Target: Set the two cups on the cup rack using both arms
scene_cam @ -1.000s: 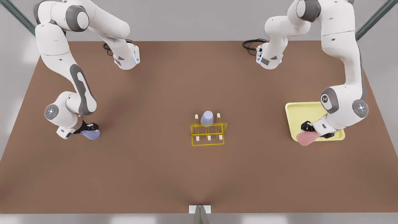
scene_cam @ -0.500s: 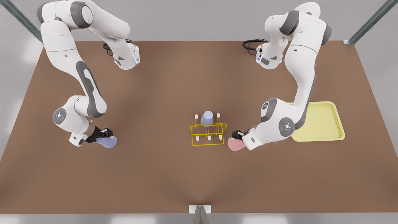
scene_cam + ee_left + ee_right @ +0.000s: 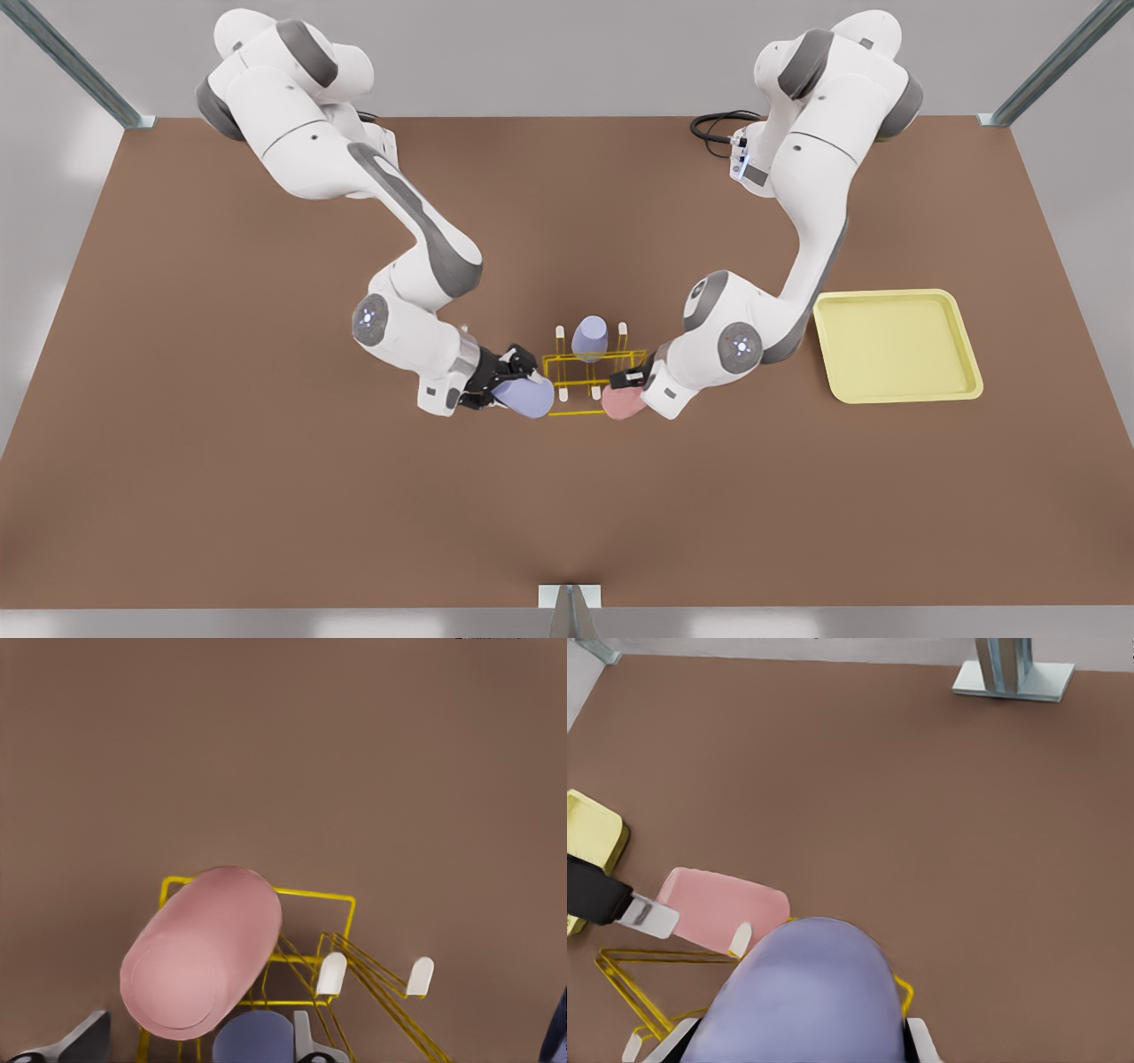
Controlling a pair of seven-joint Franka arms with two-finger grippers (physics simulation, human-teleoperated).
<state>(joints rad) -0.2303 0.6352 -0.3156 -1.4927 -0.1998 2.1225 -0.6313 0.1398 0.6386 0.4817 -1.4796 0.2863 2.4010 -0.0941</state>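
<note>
Both white arms have swung in to the yellow wire cup rack [image 3: 592, 383]: the left gripper [image 3: 627, 383] clamps the salmon pink plastic cup [image 3: 623, 403], the right gripper [image 3: 512, 372] the lavender plastic cup [image 3: 524, 398], poised beside its pegs.

Even, diffuse light is falling on the scene.
Soft faint shadows are pooling on the table [image 3: 266, 496] beneath the cup rack [image 3: 592, 383]; no glare is showing.
</note>
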